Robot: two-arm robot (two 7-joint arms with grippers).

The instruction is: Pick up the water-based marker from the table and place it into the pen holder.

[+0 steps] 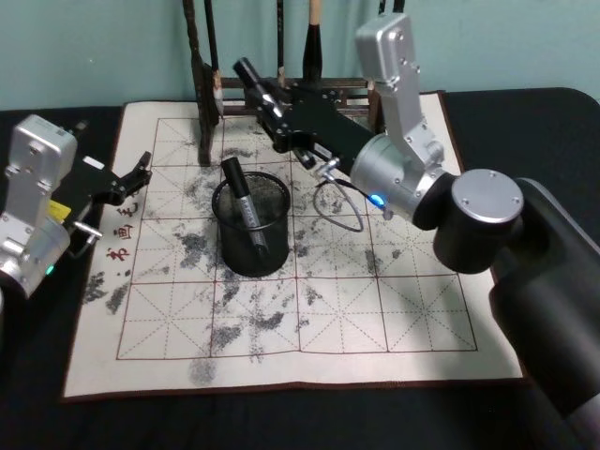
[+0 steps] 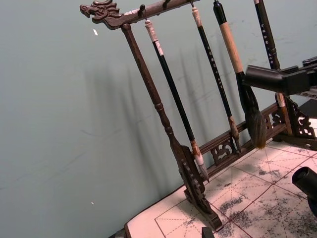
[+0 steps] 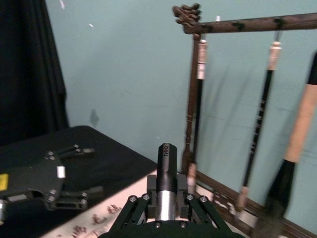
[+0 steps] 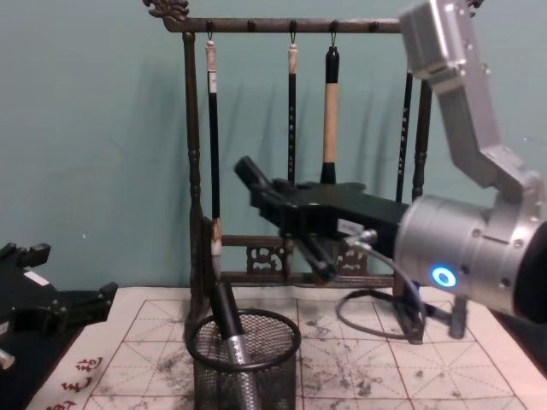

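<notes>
My right gripper (image 1: 268,111) is shut on a black and silver water-based marker (image 1: 255,82) and holds it tilted in the air, behind and above the pen holder (image 1: 251,246). In the right wrist view the marker (image 3: 167,174) sits clamped between the fingers. The pen holder (image 4: 244,362) is a round black mesh cup on the practice mat, and another black marker (image 1: 246,204) leans inside it. From the chest the held marker (image 4: 251,176) hovers above the cup's rim. My left gripper (image 1: 137,174) rests open at the mat's left edge.
A dark wooden brush rack (image 4: 195,171) with several hanging brushes stands at the back of the ink-stained grid mat (image 1: 394,309). A cable (image 1: 339,208) hangs from my right wrist, right of the cup. Black cloth surrounds the mat.
</notes>
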